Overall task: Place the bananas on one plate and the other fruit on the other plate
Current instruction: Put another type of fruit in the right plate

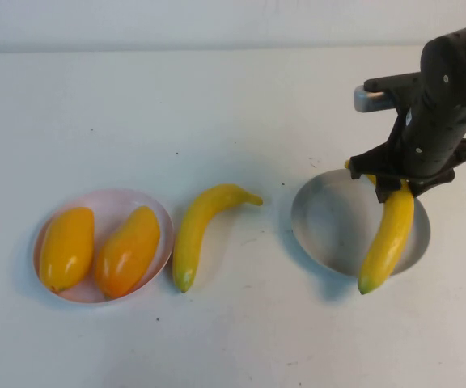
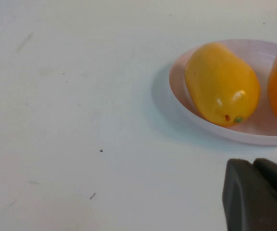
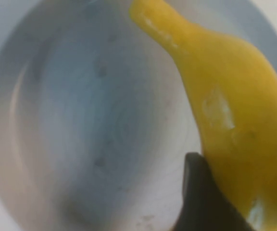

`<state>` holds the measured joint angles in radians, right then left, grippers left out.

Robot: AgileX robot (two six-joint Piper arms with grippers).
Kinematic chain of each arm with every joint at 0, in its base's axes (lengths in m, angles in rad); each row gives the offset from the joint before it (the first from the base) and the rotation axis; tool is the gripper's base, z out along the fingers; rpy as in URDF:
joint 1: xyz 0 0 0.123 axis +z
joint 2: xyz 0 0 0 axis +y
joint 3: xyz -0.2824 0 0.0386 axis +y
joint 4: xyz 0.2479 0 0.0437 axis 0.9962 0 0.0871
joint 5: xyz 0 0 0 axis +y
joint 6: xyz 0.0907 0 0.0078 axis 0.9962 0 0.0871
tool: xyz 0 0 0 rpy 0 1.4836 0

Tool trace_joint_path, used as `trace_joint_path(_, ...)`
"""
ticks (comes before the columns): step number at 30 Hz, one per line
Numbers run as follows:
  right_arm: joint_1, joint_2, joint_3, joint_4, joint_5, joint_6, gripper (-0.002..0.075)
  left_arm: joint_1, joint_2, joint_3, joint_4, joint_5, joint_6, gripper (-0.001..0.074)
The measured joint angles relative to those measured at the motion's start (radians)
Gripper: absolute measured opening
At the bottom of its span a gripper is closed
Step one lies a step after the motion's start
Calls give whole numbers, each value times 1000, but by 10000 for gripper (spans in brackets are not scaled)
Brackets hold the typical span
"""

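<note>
right hand (image 1: 391, 187) gripping banana (image 1: 387, 238) over grey-blue plate (image 1: 328, 222), left hand (image 2: 258, 195) near pink plate (image 2: 254, 134)

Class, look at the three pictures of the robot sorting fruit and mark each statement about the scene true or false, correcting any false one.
1. Both plump orange-yellow oval fruits lie on the round pale pink plate. True.
2. The right claw holds a curved yellow plastic banana over the round grey-blue plate. True.
3. The other curved yellow banana lies on the grey-blue plate. False: it lies on the white table between the plates.
4. The left claw grips an oval fruit. False: it holds nothing, beside the pink plate.
</note>
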<state>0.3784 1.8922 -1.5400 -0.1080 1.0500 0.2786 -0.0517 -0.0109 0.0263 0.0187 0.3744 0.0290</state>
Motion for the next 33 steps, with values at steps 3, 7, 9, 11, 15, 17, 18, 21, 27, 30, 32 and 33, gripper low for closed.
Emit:
trace_joint_path(3, -20, 25, 0, -1, -9, 2, 305, 0, 0, 0, 0, 0, 0, -4)
trace_joint_path(7, -34, 48, 0, -1, -35, 3, 305, 0, 0, 0, 0, 0, 0, -4)
trace_joint_path(9, -34, 52, 0, -1, -49, 3, 304, 0, 0, 0, 0, 0, 0, -4)
trace_joint_path(11, -37, 57, 0, -1, -55, 3, 305, 0, 0, 0, 0, 0, 0, -4)
trace_joint_path(15, -38, 58, 0, -1, -59, 3, 355, 0, 0, 0, 0, 0, 0, -4)
trace_joint_path(17, -38, 58, 0, -1, -59, 3, 394, 0, 0, 0, 0, 0, 0, -4)
trace_joint_path(18, -38, 58, 0, -1, -57, 3, 406, 0, 0, 0, 0, 0, 0, -4)
trace_joint_path(21, -38, 54, 0, 7, -57, 4, 426, 0, 0, 0, 0, 0, 0, -4)
trace_joint_path(27, 41, 2, 0, 82, -54, 8, 433, 0, 0, 0, 0, 0, 0, -4)
trace_joint_path(30, 120, -11, -11, 157, -54, 10, 434, 0, 0, 0, 0, 0, 0, -4)
trace_joint_path(32, 179, -11, -21, 217, -75, 10, 437, 0, 0, 0, 0, 0, 0, -4)
trace_joint_path(33, 201, -11, -28, 240, -88, 10, 440, 0, 0, 0, 0, 0, 0, -4)
